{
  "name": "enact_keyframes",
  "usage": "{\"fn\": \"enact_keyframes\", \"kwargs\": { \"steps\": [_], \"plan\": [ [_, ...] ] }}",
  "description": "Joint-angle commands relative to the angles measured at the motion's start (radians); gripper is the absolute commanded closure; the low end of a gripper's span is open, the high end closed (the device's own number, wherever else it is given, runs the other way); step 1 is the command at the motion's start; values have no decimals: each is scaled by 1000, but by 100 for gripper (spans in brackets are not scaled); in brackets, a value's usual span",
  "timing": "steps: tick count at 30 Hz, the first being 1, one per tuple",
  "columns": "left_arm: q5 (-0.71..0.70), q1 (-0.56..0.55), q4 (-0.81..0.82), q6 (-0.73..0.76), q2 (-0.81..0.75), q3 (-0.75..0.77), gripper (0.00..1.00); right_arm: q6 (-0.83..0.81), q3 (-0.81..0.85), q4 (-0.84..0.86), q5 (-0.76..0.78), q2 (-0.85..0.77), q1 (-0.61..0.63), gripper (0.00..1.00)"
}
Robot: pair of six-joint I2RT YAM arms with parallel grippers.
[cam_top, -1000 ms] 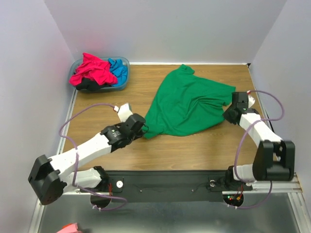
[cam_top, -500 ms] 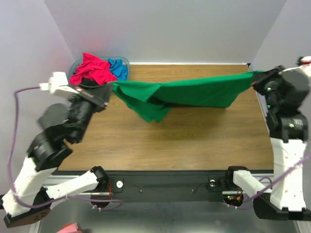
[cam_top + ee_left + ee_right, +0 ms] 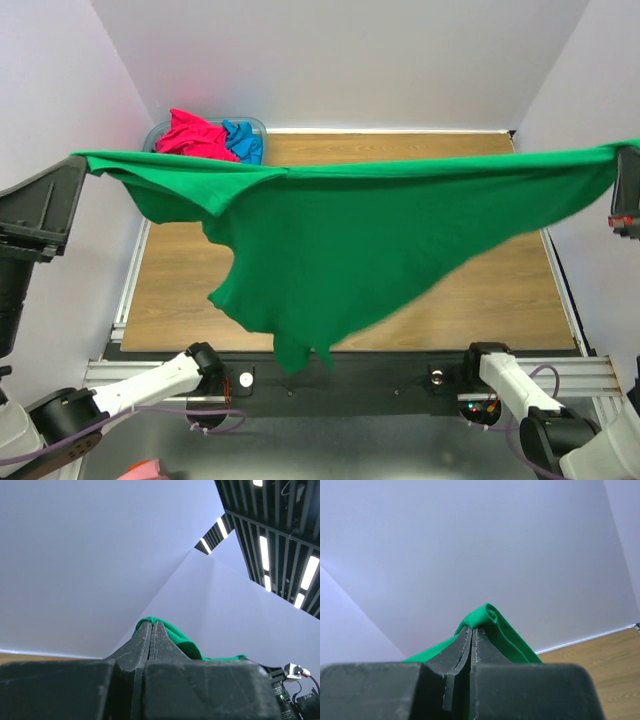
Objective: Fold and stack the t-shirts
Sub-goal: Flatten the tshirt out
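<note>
The bright green t-shirt (image 3: 330, 240) hangs stretched wide in the air, high above the wooden table (image 3: 480, 290). My left gripper (image 3: 78, 165) is shut on its left end, whose cloth shows over the tips in the left wrist view (image 3: 172, 634). My right gripper (image 3: 622, 160) is shut on its right end, whose green fold shows in the right wrist view (image 3: 487, 616). The shirt's lower edge droops to a point near the table's front. Magenta-pink (image 3: 195, 133) and bright blue (image 3: 243, 138) t-shirts lie in the basin at the back left.
The translucent blue basin (image 3: 158, 133) stands at the table's back left corner. White walls close in the left, back and right sides. A black rail (image 3: 380, 375) with the arm bases runs along the front edge.
Both arms have risen and spread apart, lifting the green t-shirt from the table and pulling it taut high in the air. It now hangs open instead of bunched.
</note>
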Motion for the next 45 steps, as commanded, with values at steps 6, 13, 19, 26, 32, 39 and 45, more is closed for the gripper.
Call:
{"fn": "enact_keyframes", "kwargs": {
  "steps": [6,13,19,26,32,39,45],
  "plan": [
    [-79,5,82,85,53,-8,100,-17,-48,-51,11,-3,-3,100],
    [-487,7,187,91,206,-229,100,-11,-399,42,126,36,-4,100],
    [-192,330,216,-15,542,-304,100,50,-796,251,228,177,-4,100],
    [26,418,337,65,1139,-147,100,43,-853,446,267,568,-6,100],
    [37,456,175,79,1508,292,100,-35,-584,466,225,1035,-13,100],
    [153,495,310,53,1526,207,100,-15,-425,461,197,1204,-21,99],
    [204,498,261,18,1470,124,100,-17,-513,460,240,1130,-30,98]
  ]
}}
